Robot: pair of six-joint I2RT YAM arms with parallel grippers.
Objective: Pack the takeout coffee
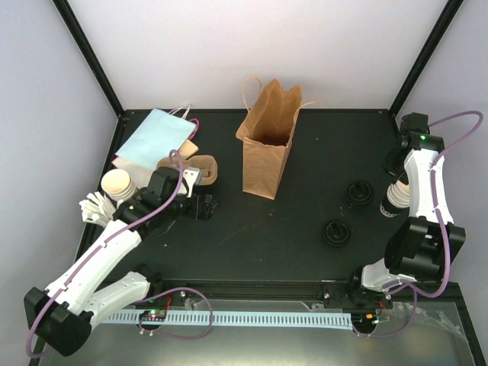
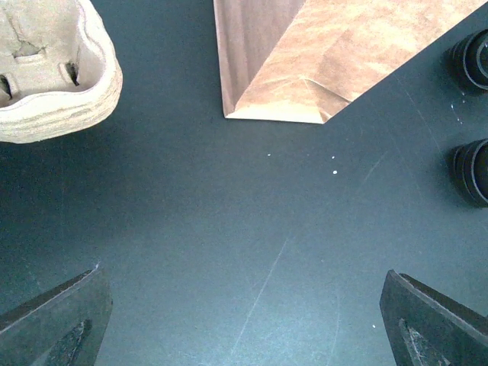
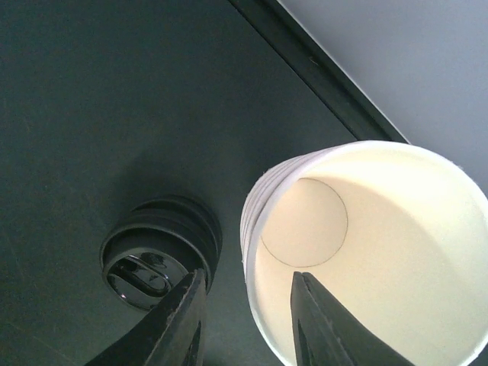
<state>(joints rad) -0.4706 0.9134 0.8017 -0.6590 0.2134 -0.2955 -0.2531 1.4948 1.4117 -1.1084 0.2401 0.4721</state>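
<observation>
A paper bag (image 1: 267,141) stands mid-desk (image 1: 290,252), toward the far side. Right of it lie a far lid (image 1: 358,191) and a near lid (image 1: 336,232) — a cup (image 1: 394,200) further right. Far left sits a flat bag (image 1: 156,137); a cup carrier (image 1: 202,169) is just near of it, and a cup stack (image 1: 118,184) is left of the carrier.

Black tabletop (image 1: 290,252), pale lilac walls (image 1: 259,46), black corner posts (image 1: 88,55)

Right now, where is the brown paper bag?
From above, the brown bag stands open at the table's far middle, a cardboard cup carrier on its left, two black lids on its right.
</observation>
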